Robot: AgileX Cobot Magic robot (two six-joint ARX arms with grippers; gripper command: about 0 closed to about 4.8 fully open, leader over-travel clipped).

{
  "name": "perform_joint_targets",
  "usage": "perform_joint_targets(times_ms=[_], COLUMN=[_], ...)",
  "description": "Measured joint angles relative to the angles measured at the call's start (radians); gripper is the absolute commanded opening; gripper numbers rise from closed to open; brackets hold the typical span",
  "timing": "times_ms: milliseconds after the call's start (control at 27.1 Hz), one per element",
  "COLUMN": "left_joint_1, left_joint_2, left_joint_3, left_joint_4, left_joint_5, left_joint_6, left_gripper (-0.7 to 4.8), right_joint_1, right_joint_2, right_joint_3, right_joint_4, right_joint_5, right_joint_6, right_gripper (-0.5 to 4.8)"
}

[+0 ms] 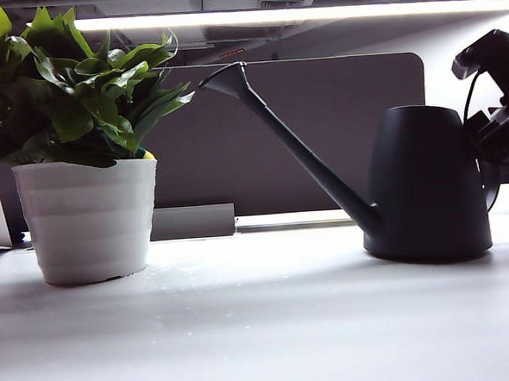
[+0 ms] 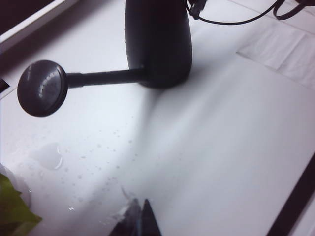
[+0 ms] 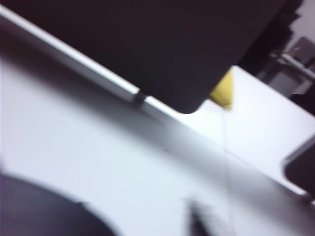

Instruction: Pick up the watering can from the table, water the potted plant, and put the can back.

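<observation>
the watering can [image 1: 425,184] stands upright on the white counter [image 1: 263,328], and everything else is placed from it. its long thin spout rises from low on its body and slants up toward the potted plant [image 1: 79,149], ending in a flared tip close to the outermost leaves but not touching them. the plant, in a white ribbed pot, sits on the same counter well apart from the can's body, on the spout side.

the right gripper [image 1: 493,133] is just behind the can on the side away from the spout, at the height of the loop handle, with a dark cable curving beside it. the can's body hides its fingers in the exterior view, and the right wrist view is blurred, but it is still partly open and closing, not yet clenched on the handle.

the left gripper [image 2: 140,221] hangs above the counter well apart from the can, off the spout side, with only dark fingertips showing close together and nothing between them. in that view water droplets [image 2: 98,162] speckle the counter below the spout's round tip.

a dark panel [image 1: 320,135] stands behind the can.
</observation>
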State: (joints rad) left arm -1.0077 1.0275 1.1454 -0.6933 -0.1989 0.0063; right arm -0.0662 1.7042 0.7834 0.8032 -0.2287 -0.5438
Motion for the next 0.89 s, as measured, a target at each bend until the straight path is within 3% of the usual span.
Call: perform_joint_targets(times_ms=[185, 480, 775, 886], left_joint_1=[0.0, 0.0, 0.005, 0.059], left_joint_2=[0.0, 0.0, -0.041, -0.07], left_joint_3=[0.0, 0.0, 0.005, 0.011], left_joint_4=[-0.006, -0.014, -0.015, -0.002], left_joint_5=[-0.003, -0.011, -0.185, -0.208], left_joint_6=[-0.011, -0.022, -0.019, 0.027], left_gripper=[-0.06, -0.06, -0.06, -0.06], right_joint_1=[0.0, 0.0, 0.038, 0.07], right_joint_2=[0.002, 0.005, -0.126, -0.202], right_joint_3=[-0.003, -0.004, -0.004, 0.055], right_joint_4=[-0.034, -0.047, -0.076, -0.121], right_joint_5=[-0.015, -0.005, 0.078, 0.083], right_joint_6=[-0.013, -0.025, -0.026, -0.024], right_gripper=[-0.05, -0.05, -0.05, -0.05])
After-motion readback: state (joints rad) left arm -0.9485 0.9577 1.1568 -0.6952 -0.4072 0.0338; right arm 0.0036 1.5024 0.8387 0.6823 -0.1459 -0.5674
